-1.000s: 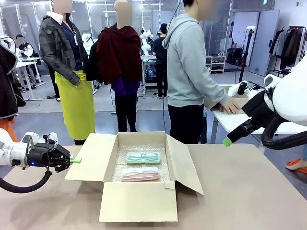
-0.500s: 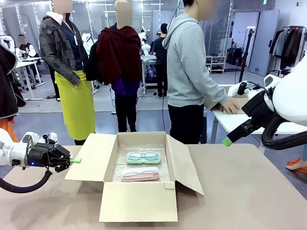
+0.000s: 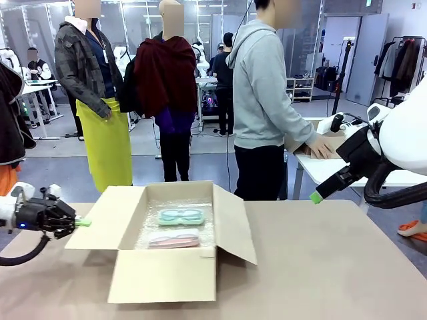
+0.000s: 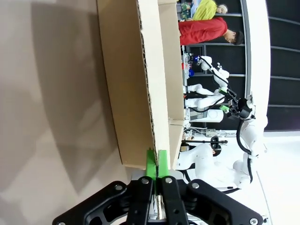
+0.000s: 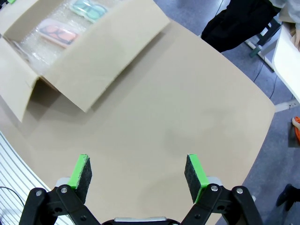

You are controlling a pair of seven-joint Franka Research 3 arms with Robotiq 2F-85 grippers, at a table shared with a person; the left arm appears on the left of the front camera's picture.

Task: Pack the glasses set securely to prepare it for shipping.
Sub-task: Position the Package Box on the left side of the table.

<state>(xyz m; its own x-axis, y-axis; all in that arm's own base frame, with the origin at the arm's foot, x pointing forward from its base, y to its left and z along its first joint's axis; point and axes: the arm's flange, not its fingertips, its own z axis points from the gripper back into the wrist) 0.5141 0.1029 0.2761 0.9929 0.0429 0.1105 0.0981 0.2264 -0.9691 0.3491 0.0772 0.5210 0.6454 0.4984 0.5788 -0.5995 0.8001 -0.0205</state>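
**Brown cardboard box open on the tan table, cases inside**

Brown cardboard box (image 3: 167,257) sits toward the table's left half, near its front edge, all four flaps folded outward. Bubble wrap (image 3: 175,230) lines the floor of the box. On it lie the two cases: mint green case (image 3: 181,216) toward the box's far wall, clear pinkish case (image 3: 174,239) toward its near wall, close together, lying flat; glasses show dimly through both lids.

Table (image 3: 333,267): matte tan top, bare to the right of the box.

Left gripper (image 3: 83,222) is low at the table's left edge, jaws closed on the outer edge of the box's left flap (image 3: 97,223); the left wrist view shows the green pads (image 4: 151,164) pinching the corrugated edge.

Right gripper (image 5: 138,172) hangs high off the table's right edge, jaws spread wide, nothing between them.

Room: a person in a grey hoodie (image 3: 263,87) stands past the far edge, hand on a box on a white side table (image 3: 333,167). Glass partitions and a clothes rack behind.
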